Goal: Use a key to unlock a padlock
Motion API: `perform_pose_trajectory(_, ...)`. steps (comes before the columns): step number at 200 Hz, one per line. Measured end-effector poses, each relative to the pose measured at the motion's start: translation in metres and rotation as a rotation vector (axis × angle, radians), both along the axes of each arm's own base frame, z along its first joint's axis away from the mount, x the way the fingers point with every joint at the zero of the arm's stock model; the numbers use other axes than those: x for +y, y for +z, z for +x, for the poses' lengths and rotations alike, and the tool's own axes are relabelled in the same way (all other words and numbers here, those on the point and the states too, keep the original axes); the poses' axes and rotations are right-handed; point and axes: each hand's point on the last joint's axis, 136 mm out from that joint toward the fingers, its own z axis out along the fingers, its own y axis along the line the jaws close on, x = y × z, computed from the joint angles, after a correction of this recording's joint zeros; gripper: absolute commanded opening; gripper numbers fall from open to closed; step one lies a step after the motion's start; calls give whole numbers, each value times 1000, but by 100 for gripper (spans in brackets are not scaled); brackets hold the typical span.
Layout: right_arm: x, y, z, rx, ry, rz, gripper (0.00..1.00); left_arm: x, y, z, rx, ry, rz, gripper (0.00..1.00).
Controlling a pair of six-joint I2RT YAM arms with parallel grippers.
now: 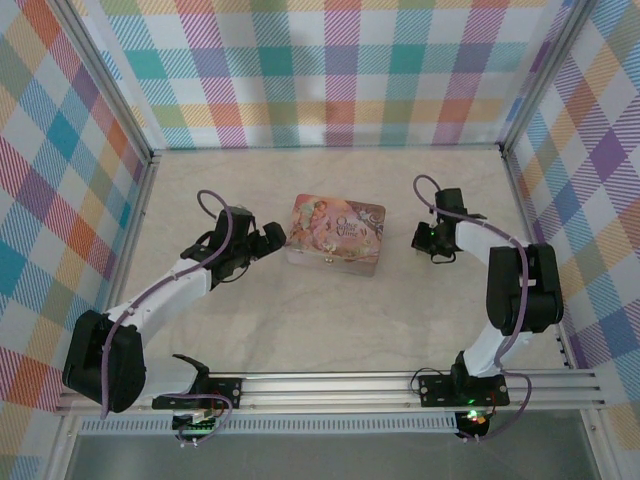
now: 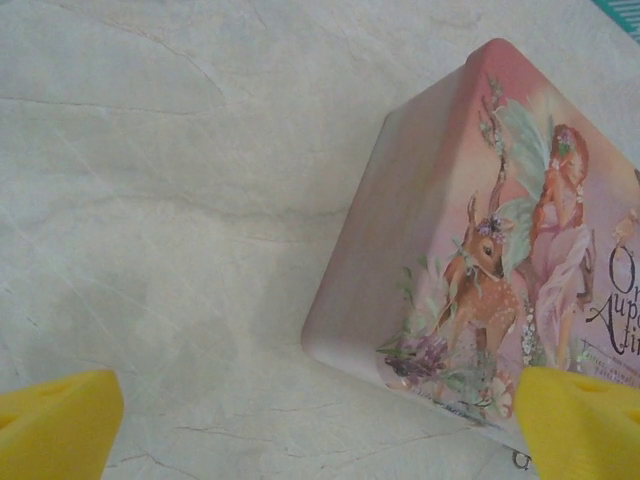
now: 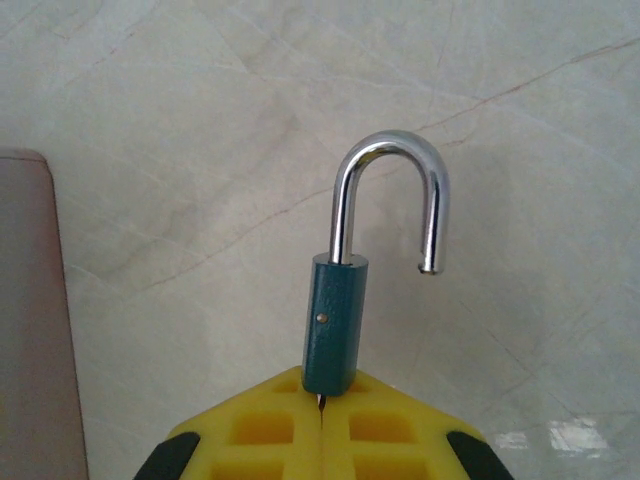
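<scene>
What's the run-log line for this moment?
left gripper: open, beside tin, holding nothing | right gripper: shut on key in padlock | shackle: open, free end out | tin: closed, on table

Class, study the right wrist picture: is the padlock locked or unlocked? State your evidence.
Unlocked. The padlock has one shackle leg in its green body; the other end hangs free beside it.
</scene>
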Motion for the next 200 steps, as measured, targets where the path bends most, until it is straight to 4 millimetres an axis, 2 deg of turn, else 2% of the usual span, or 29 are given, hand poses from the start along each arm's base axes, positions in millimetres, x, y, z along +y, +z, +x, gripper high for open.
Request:
perform_pose_trajectory(41,-3,-7,2,24,-17,10,11,0,0,0,1,0,1,100)
perform_pose_trajectory(72,-3,-12,-1,49,-33,20,29,0,0,0,1,1,0,100)
perform_pose_trajectory(98,-4,-10,-2,52,-37,21,37,1,0,0,1,2,1,100)
perform_pose_trajectory(125,-8,3,-2,24,-48,13,47,4,0,1,1,11,6,100)
perform_pose_trajectory(160,-15,40,1,-72,-70,-7,56,9,1,2,4,23,20,100)
perform_pose_trajectory(163,-16,43,1,-80,-73,-11,58,9,1,2,5,25,24,100)
perform_pose_trajectory(164,-16,44,1,-81,-72,-11,64,10,1,2,5,26,24,100)
perform_pose_trajectory(166,-17,45,1,-86,-74,-13,86,10,2,2,5,28,26,100)
perform_pose_trajectory(168,-17,47,1,-89,-79,-12,96,11,2,2,5,29,28,100)
perform_pose_trajectory(170,-17,48,1,-93,-78,-14,99,11,2,3,5,30,30,100)
perform_pose_trajectory(200,-25,65,-1,-145,-91,-52,100,22,9,6,-4,56,80,100)
